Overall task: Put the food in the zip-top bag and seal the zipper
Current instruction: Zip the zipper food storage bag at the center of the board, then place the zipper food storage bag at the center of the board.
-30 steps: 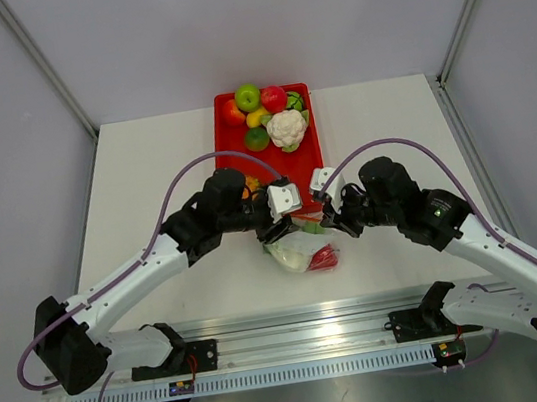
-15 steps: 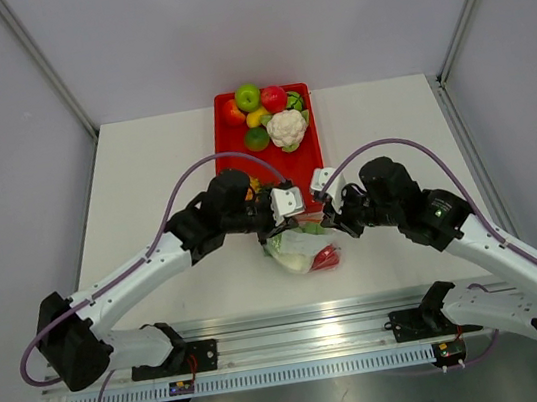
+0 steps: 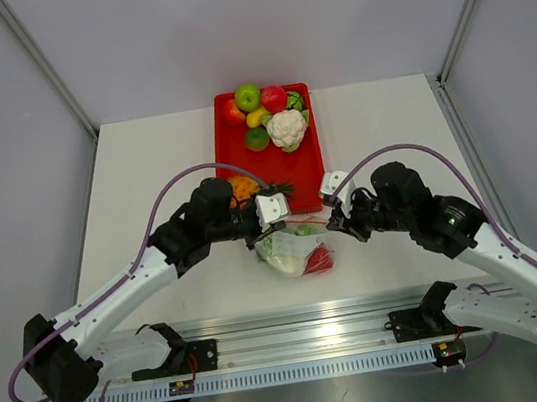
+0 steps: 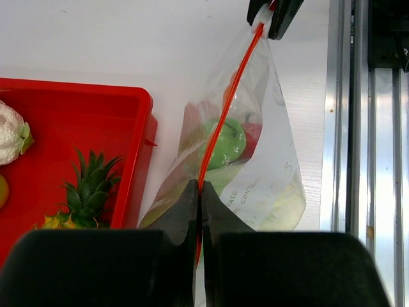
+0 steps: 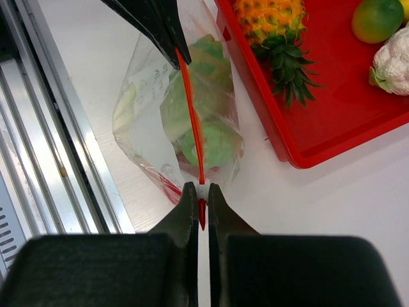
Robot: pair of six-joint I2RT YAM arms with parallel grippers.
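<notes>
Note to you: the clear, crinkly plastic zip-top bag was held by its top edge over the white table, between the red rectangular plastic tray and the ribbed aluminium rail. The green and red toy food sat inside. Your left gripper was pinched tight on one end of the thin orange-red zipper strip and your right gripper on the other, with the strip taut between them. Judged: film light, limp and slippery; the stiffer strip was the only sound hold. The tray rim lay just beside the bag and the rail was near on the other side. Free room lay along the strip and upward.
</notes>
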